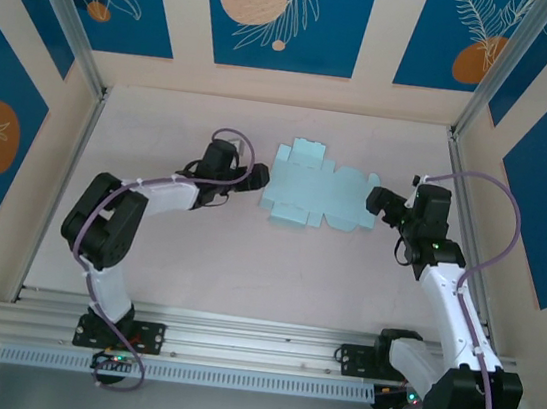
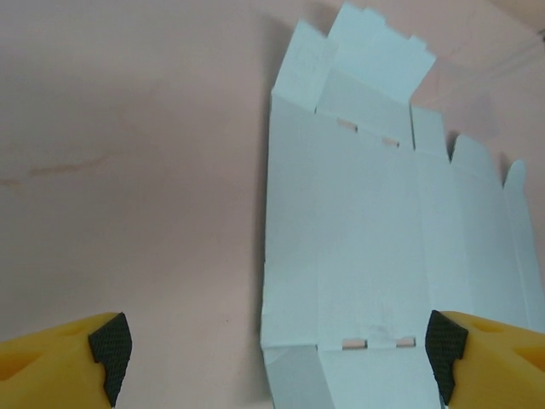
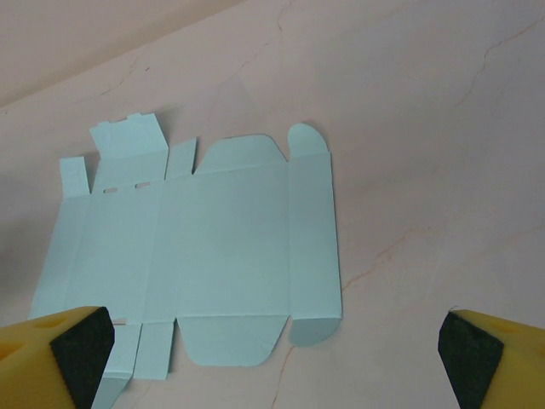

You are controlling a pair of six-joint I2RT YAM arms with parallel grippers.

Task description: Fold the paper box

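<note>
Pale pink table (image 1: 243, 281), blue leaf-print wall panels (image 1: 278, 14) behind. The paper box (image 1: 315, 198) is a flat unfolded sheet toward the far edge, about mid-width. Its long axis runs left-right, one end toward each arm. Left claw (image 1: 259, 175) is just beside the left end, spread apart, empty. Right claw (image 1: 377, 200) is just beside the right end, also wide apart and empty. Left looks nearer, since the sheet's end panel lies just beyond its pads (image 2: 111, 345). No print or label readable.
</note>
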